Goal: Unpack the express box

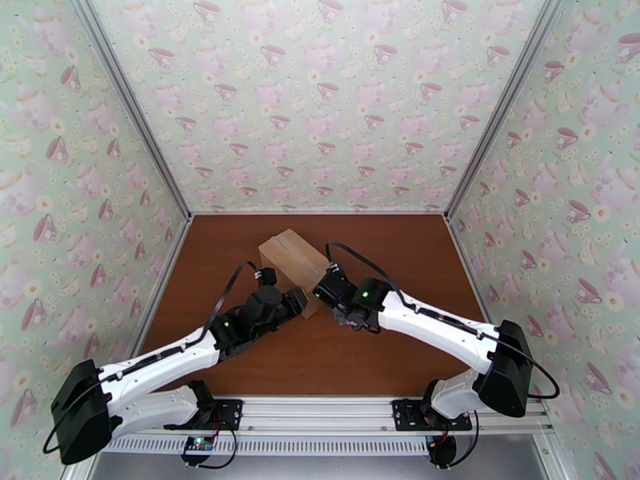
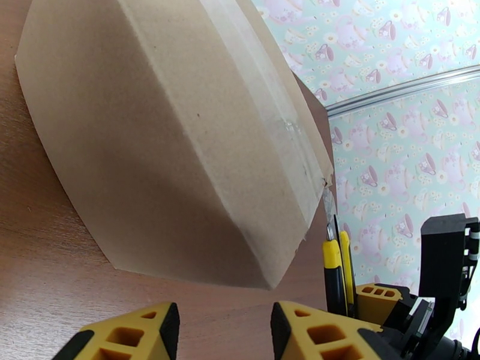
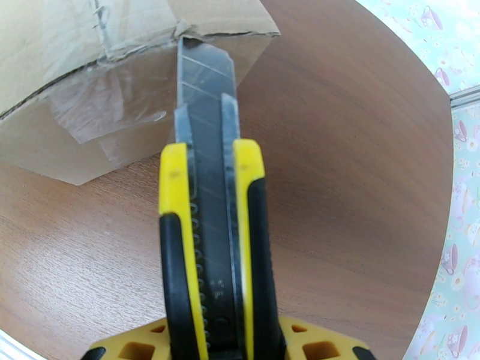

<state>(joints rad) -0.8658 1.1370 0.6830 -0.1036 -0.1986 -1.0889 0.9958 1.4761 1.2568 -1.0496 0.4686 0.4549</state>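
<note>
While my right jaws grip the knife, tip at the taped corner of the express box, left jaws hang half-open, empty.

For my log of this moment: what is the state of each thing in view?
express box: closed, flaps taped shut.
utility knife: blade extended, tip at the express box's top corner.
left hand: open, empty, beside the express box.
right hand: shut on the utility knife.
</note>
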